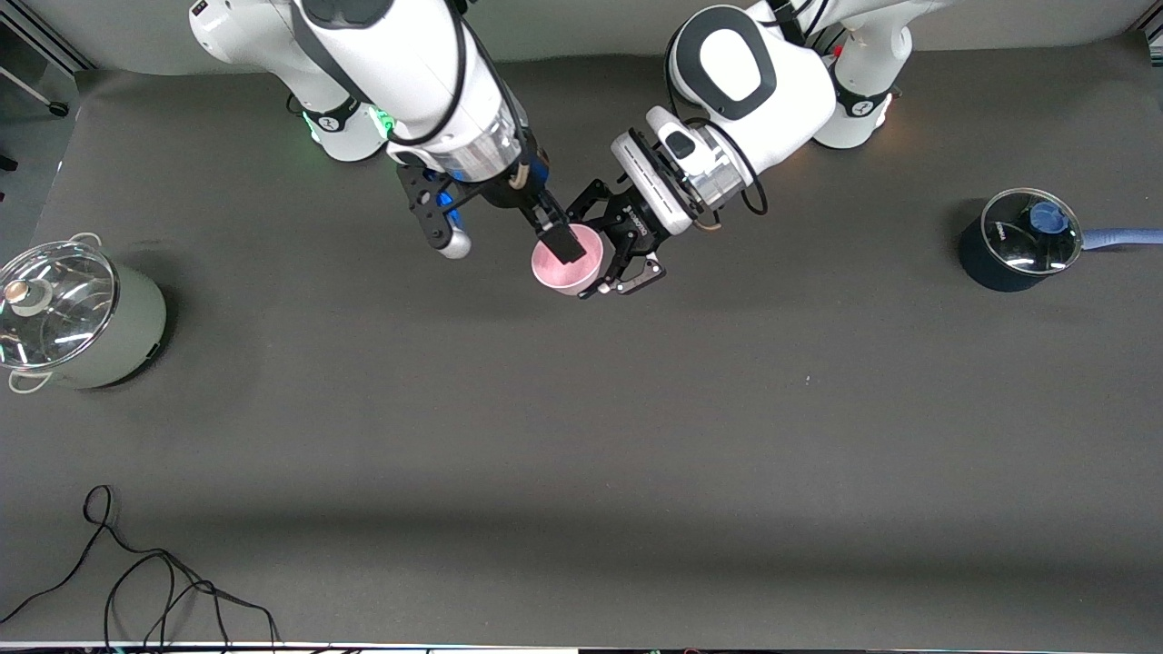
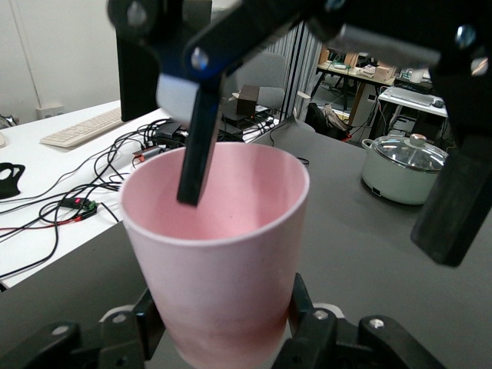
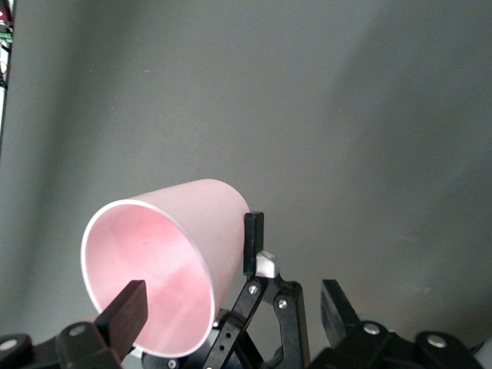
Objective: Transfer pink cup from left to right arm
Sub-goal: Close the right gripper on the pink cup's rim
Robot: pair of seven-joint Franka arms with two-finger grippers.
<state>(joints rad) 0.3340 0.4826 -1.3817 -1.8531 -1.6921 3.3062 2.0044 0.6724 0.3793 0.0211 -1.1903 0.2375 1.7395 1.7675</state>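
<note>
The pink cup (image 1: 568, 262) (image 2: 219, 254) (image 3: 154, 269) hangs tilted above the dark table mat, between the two arms. My left gripper (image 1: 601, 247) (image 2: 224, 323) is shut on the cup's lower body, with one finger (image 2: 300, 315) on each side. My right gripper (image 1: 506, 238) (image 3: 231, 311) is open at the cup's rim. One of its fingers (image 3: 123, 315) reaches inside the cup's mouth and the other stands well outside, so one side of the cup's wall lies between the jaws. The right fingers do not press on the cup.
A pale green pot (image 1: 73, 318) with a glass lid stands at the right arm's end of the table. A dark blue saucepan (image 1: 1018, 241) with a glass lid stands at the left arm's end. A black cable (image 1: 136, 581) lies near the table's front edge.
</note>
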